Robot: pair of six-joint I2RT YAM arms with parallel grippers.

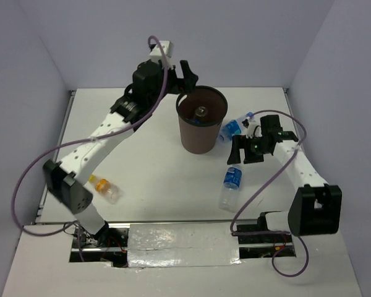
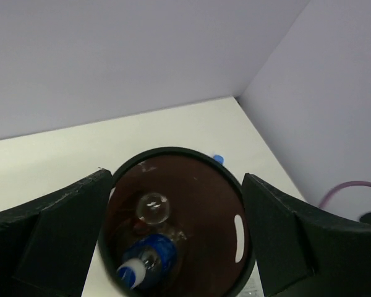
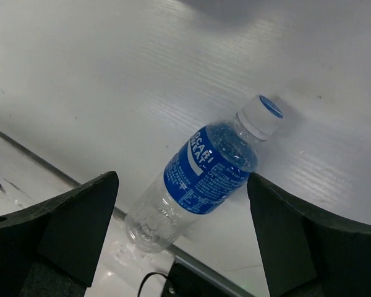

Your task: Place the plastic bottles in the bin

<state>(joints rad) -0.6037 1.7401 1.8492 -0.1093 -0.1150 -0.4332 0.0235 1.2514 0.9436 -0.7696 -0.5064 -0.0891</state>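
Note:
The dark brown bin [image 1: 198, 137] stands mid-table. My left gripper [image 1: 188, 79] hangs open over its far rim [image 2: 173, 151], holding nothing. Down inside the bin lie a blue-labelled bottle [image 2: 147, 258] and a clear bottle end [image 2: 153, 207]. Another blue-labelled bottle [image 1: 232, 180] lies on the table; in the right wrist view this bottle [image 3: 205, 178] is below and between my right gripper's [image 3: 182, 238] open fingers, untouched. A third blue-labelled bottle [image 1: 233, 127] rests against the bin's right side. An orange-capped bottle [image 1: 105, 188] lies at the near left.
Pale walls close the table on three sides. A metal rail [image 3: 191, 258] runs along the near table edge just past the bottle's base. Purple cables [image 1: 31, 167] loop off both arms.

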